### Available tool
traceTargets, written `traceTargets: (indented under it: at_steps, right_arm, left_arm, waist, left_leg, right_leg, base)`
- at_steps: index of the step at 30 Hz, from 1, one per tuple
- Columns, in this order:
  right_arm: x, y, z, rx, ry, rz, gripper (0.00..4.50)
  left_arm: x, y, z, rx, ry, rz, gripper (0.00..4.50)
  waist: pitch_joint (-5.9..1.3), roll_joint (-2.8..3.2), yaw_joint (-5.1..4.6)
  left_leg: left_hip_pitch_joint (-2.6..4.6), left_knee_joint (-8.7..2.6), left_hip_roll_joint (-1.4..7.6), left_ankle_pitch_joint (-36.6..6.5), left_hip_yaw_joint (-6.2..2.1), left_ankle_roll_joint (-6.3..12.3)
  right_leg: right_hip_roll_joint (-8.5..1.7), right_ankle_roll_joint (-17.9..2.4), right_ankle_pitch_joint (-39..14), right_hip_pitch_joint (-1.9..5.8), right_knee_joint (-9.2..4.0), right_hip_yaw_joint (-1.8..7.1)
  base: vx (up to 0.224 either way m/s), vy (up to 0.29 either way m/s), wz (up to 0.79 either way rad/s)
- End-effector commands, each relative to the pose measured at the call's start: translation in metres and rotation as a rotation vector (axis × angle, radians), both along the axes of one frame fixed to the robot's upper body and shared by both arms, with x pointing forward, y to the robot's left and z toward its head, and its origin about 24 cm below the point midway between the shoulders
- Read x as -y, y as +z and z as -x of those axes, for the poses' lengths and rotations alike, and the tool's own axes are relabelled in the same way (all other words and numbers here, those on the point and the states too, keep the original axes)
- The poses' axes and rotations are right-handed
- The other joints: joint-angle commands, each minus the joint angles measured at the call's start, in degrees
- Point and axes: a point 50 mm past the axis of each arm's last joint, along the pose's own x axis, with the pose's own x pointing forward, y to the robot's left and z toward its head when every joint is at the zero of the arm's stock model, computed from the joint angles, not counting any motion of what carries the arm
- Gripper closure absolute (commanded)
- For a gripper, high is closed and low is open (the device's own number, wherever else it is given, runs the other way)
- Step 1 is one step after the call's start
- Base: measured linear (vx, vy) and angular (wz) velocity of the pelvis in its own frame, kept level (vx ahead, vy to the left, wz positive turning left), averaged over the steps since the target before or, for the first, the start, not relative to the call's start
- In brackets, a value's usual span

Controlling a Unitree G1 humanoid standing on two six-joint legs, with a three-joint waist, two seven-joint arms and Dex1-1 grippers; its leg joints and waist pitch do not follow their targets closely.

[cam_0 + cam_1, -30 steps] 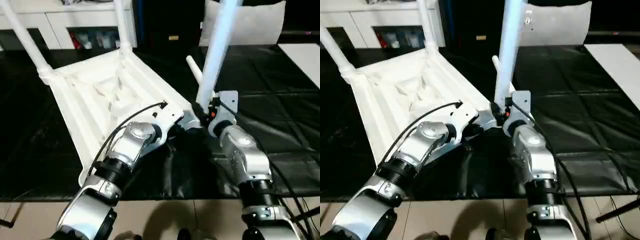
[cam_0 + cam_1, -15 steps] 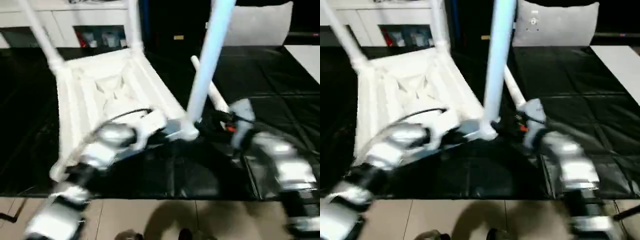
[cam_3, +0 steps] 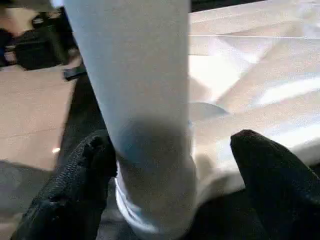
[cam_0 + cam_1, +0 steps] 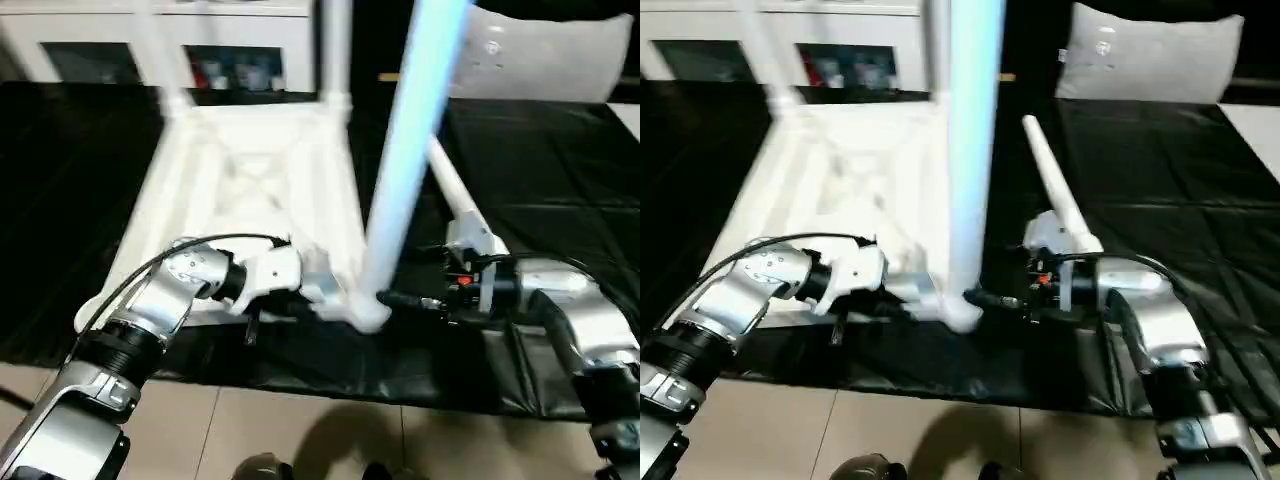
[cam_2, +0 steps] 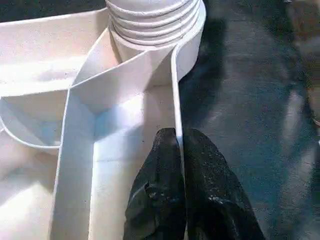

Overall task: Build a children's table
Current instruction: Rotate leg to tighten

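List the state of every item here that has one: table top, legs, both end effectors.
White plastic table top: upside down on the black mat, ribbed underside up.
Near white tapered tube leg: upright in its corner socket.
Two far legs: upright in sockets.
Fourth white leg: loose, lying on the mat.
Left end effector: shut on the table top's rim.
Right end effector: open, fingers straddling the near leg.

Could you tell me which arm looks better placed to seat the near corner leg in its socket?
Probably the right: the right gripper stands open around the near leg, while the left gripper is shut on the tabletop's rim.
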Motion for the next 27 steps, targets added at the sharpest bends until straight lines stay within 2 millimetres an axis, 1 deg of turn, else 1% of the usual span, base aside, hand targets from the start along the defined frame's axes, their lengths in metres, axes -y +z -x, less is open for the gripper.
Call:
traceTargets:
  at_steps: [1,2,3,4,5,6,8,10,12,13,14,15,17,19,20,22,23,24,25,26,27]
  right_arm:
    - [-0.006,0.001,-0.001,-0.009,0.044,-0.013,0.98]
    - [-0.006,0.000,0.000,-0.012,0.049,-0.015,0.98]
    - [-0.007,0.000,-0.001,-0.018,0.059,-0.017,1.21]
    - [-0.008,-0.001,0.000,-0.028,0.068,-0.019,1.21]
    - [-0.008,-0.001,0.000,-0.032,0.072,-0.018,1.37]
    - [-0.008,-0.002,0.000,-0.038,0.077,-0.018,1.37]
    - [-0.008,-0.003,0.000,-0.056,0.095,-0.019,1.65]
    - [-0.008,-0.003,0.001,-0.068,0.108,-0.018,1.82]
    - [-0.007,-0.003,0.001,-0.075,0.113,-0.017,1.98]
    - [-0.006,-0.004,0.003,-0.095,0.128,-0.012,2.10]
    - [-0.006,-0.004,0.003,-0.095,0.128,-0.012,2.19]
    - [-0.006,-0.005,0.004,-0.103,0.134,-0.011,2.19]
    - [-0.006,-0.006,0.005,-0.109,0.141,-0.009,2.36]
    - [-0.007,-0.008,0.008,-0.126,0.149,-0.016,2.40]
    - [-0.009,-0.008,0.009,-0.131,0.147,-0.033,2.42]
    - [-0.010,-0.008,0.010,-0.134,0.146,-0.041,2.44]
    - [-0.012,-0.007,0.011,-0.135,0.135,-0.064,2.45]
    - [-0.018,-0.007,0.011,-0.148,0.073,-0.107,2.45]
    - [-0.019,-0.007,0.011,-0.150,0.067,-0.109,2.46]
    - [-0.022,-0.008,0.011,-0.160,0.022,-0.121,2.46]
    - [-0.026,-0.012,0.008,-0.179,-0.052,-0.114,2.46]
  left_arm:
    - [0.014,0.010,0.003,0.041,-0.114,-0.009,4.50]
    - [0.015,0.010,0.003,0.041,-0.116,-0.008,4.50]
    - [0.015,0.010,0.003,0.040,-0.121,-0.008,4.50]
    - [0.016,0.010,0.003,0.039,-0.124,-0.007,4.50]
    - [0.016,0.010,0.002,0.040,-0.125,-0.007,4.50]
    - [0.016,0.011,0.002,0.041,-0.125,-0.007,4.50]
    - [0.015,0.011,0.001,0.041,-0.129,-0.009,4.50]
    - [0.014,0.011,0.001,0.041,-0.131,-0.011,4.50]
    - [0.013,0.010,0.001,0.040,-0.131,-0.012,4.50]
    - [0.012,0.010,0.001,0.038,-0.130,-0.016,4.50]
    - [0.012,0.010,0.001,0.038,-0.130,-0.016,4.50]
    - [0.011,0.010,0.001,0.037,-0.130,-0.017,4.50]
    - [0.011,0.009,0.001,0.032,-0.128,-0.018,4.50]
    - [0.011,0.009,0.001,0.022,-0.110,-0.006,4.50]
    - [0.011,0.009,0.001,0.014,-0.090,0.011,4.50]
    - [0.012,0.009,0.001,0.012,-0.081,0.019,4.50]
    - [0.013,0.009,0.000,0.009,-0.056,0.038,4.50]
    - [0.017,0.010,-0.002,0.003,0.019,0.078,4.50]
    - [0.018,0.010,-0.002,0.003,0.026,0.081,4.50]
    - [0.020,0.010,-0.004,0.001,0.069,0.095,4.50]
    - [0.022,0.009,-0.006,0.001,0.119,0.096,4.50]
  waist:
    - [-5.27,-0.82,-0.29]
    - [-5.27,-0.84,-0.13]
    - [-5.29,-0.88,-0.09]
    - [-5.27,-0.89,-0.09]
    - [-5.27,-0.89,-0.09]
    - [-5.31,-0.87,-0.08]
    - [-5.36,-0.87,-0.09]
    - [-5.37,-0.91,-0.05]
    - [-5.41,-0.86,-0.03]
    - [-5.50,-0.71,0.01]
    - [-5.47,-0.77,-0.04]
    - [-5.52,-0.82,-0.05]
    - [-5.49,-0.82,0.03]
    - [-5.51,-0.81,0.08]
    - [-5.40,-0.70,0.06]
    - [-5.43,-0.74,0.03]
    - [-5.31,-0.60,0.01]
    - [-5.16,-0.60,0.02]
    - [-5.21,-0.62,0.18]
    - [-5.01,-0.51,0.03]
    - [-4.93,-0.60,-0.13]
  left_leg:
    - [0.78,-3.74,7.34,-0.7,-2.43,7.35]
    - [0.76,-3.76,7.28,-0.6,-2.39,7.17]
    - [0.73,-3.75,7.24,-0.6,-2.38,7.09]
    - [0.65,-3.78,7.26,-0.6,-2.42,7.00]
    - [0.65,-3.78,7.26,-0.6,-2.42,7.00]
    - [0.65,-3.75,7.24,-0.7,-2.41,6.87]
    - [0.63,-3.72,7.08,-0.6,-2.37,6.79]
    - [0.55,-3.68,6.93,-0.6,-2.28,6.84]
    - [0.58,-3.67,7.06,-0.3,-2.35,6.93]
    - [0.61,-3.64,7.23,-0.1,-2.46,7.00]
    - [0.69,-3.68,7.42,-0.2,-2.54,7.03]
    - [0.71,-3.65,7.38,-0.1,-2.54,6.91]
    - [0.52,-3.63,7.02,-0.2,-2.34,6.70]
    - [0.52,-3.63,6.92,-0.1,-2.30,6.71]
    - [0.57,-3.65,7.09,-0.2,-2.36,6.83]
    - [0.67,-3.69,7.39,-0.2,-2.56,6.82]
    - [0.69,-3.72,7.43,-0.3,-2.54,6.73]
    - [0.70,-3.78,7.36,-0.7,-2.48,6.50]
    - [0.83,-3.82,7.51,-0.5,-2.60,6.14]
    - [0.70,-3.91,7.32,-1.1,-2.54,5.88]
    - [0.81,-3.99,7.35,-1.4,-2.55,5.52]
  right_leg:
    - [-8.45,0.0,-15.0,3.92,-3.64,5.89]
    - [-8.43,0.1,-15.2,3.94,-3.68,5.86]
    - [-8.43,0.2,-15.3,3.97,-3.69,5.87]
    - [-8.38,0.6,-15.7,4.03,-3.69,5.77]
    - [-8.38,0.6,-15.7,4.03,-3.69,5.77]
    - [-8.40,0.9,-15.9,4.06,-3.77,5.78]
    - [-8.23,1.4,-16.2,4.07,-3.80,5.69]
    - [-8.18,1.9,-16.5,4.12,-3.87,5.63]
    - [-8.12,1.9,-16.2,4.06,-3.81,5.61]
    - [-8.19,1.7,-15.5,4.08,-3.71,5.62]
    - [-8.20,1.6,-15.2,3.99,-3.67,5.62]
    - [-8.23,1.6,-15.1,3.98,-3.62,5.65]
    - [-8.26,1.5,-15.4,4.13,-3.71,5.64]
    - [-8.15,1.8,-15.7,4.20,-3.77,5.56]
    - [-8.05,1.9,-15.6,4.04,-3.84,5.55]
    - [-8.17,1.6,-15.2,4.00,-3.71,5.57]
    - [-8.19,1.5,-15.3,3.97,-3.75,5.60]
    - [-8.27,1.4,-15.8,3.98,-3.91,5.63]
    - [-8.45,1.1,-15.9,3.98,-3.95,5.69]
    - [-8.32,1.3,-16.7,4.02,-4.15,5.59]
    - [-8.27,1.4,-17.4,4.00,-4.30,5.59]
  base:
    - [0.000,0.000,0.00]
    - [0.000,0.000,0.00]
    - [0.000,0.000,0.00]
    - [0.000,0.000,0.00]
    - [0.000,0.000,0.00]
    - [0.000,0.000,0.00]
    - [0.000,0.000,0.00]
    - [0.000,0.000,0.00]
    - [0.000,0.000,0.00]
    - [0.000,0.000,0.00]
    - [0.000,0.000,0.00]
    - [0.000,0.000,0.00]
    - [0.000,0.000,0.00]
    - [0.000,0.000,0.00]
    - [0.000,0.000,0.00]
    - [0.000,0.000,0.00]
    - [0.000,0.000,0.00]
    - [0.000,0.000,0.00]
    - [0.000,0.000,0.00]
    - [0.000,0.000,0.00]
    - [0.000,0.000,0.00]
